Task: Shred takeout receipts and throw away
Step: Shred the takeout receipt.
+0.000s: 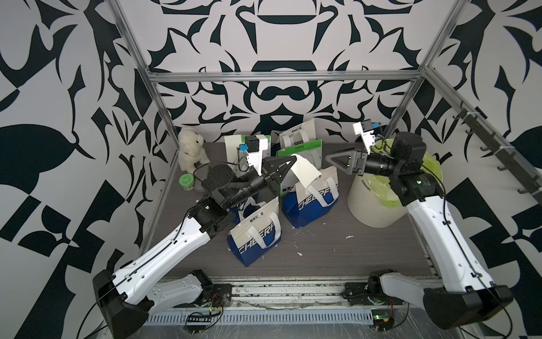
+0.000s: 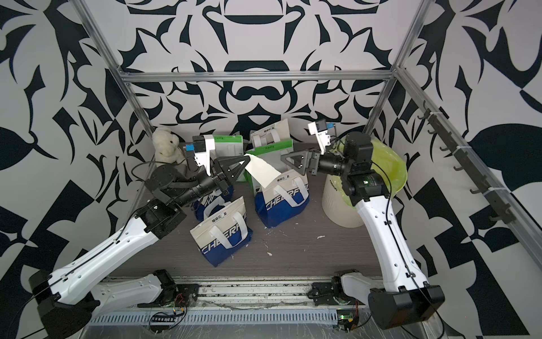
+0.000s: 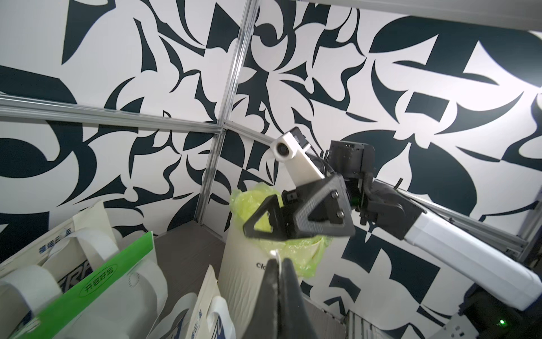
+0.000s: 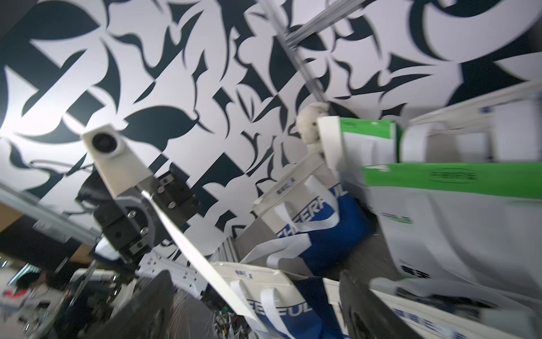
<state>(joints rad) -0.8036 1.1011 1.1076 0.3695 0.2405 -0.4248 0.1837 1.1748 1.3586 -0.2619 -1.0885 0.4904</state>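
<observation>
Left end effector: it's pinched tight on one corner of a takeout receipt and raised above the bags. We see that in both top views.

Takeout receipt: the cream slip hangs off those tips and droops down and to the right. Its low end sits in front of the top of a blue-and-white bag. We can't tell if it actually touches the bag. In the right wrist view it shows edge-on, just a thin pale strip.

Right end effector: the jaws are spread wide with nothing in them. It points at the receipt from the bin side, close to the free end but apart from it.

Bin: a cream tub with a yellow-green liner, standing on the right of the surface, right below the right arm's wrist.

Other bags: there's a front bag, also blue and white, standing nearer to us. The green-and-white bags are at the back.

Odds and ends: a white plush toy and a small green jar sit in the back left corner. Tiny white scraps are scattered on the surface in front of the bags.
</observation>
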